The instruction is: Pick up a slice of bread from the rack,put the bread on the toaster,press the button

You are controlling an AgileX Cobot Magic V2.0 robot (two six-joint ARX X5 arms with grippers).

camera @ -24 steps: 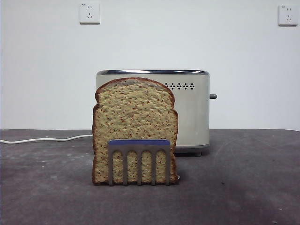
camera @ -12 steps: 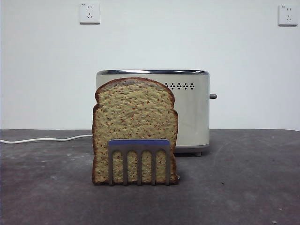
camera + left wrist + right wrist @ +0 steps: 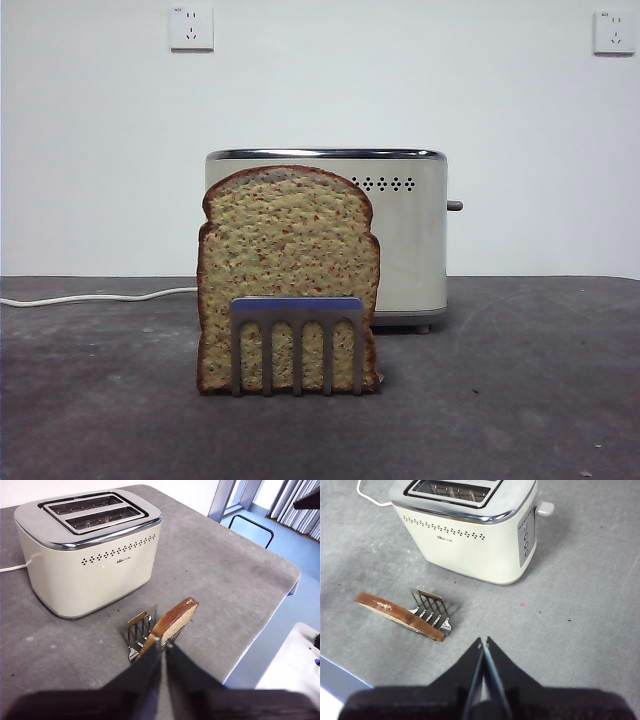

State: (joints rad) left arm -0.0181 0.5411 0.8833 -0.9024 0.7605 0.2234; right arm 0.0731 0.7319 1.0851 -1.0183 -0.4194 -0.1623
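The slice of bread (image 3: 288, 250) stands upright in the metal rack (image 3: 296, 312), in front of the cream toaster (image 3: 410, 250). The button (image 3: 455, 206) sticks out of the toaster's right end. No gripper shows in the front view. In the left wrist view my left gripper (image 3: 164, 643) is shut and empty, held above and short of the bread (image 3: 175, 620) and rack (image 3: 139, 630), with the toaster (image 3: 90, 565) beyond. In the right wrist view my right gripper (image 3: 483, 641) is shut and empty, above the table, apart from the bread (image 3: 395, 611), rack (image 3: 432, 610), toaster (image 3: 470, 535) and button (image 3: 545, 508).
A white cable (image 3: 100, 297) runs from the toaster to the left along the table. Two wall sockets (image 3: 191, 28) sit on the back wall. The table's edge (image 3: 280, 600) drops off beyond the rack in the left wrist view.
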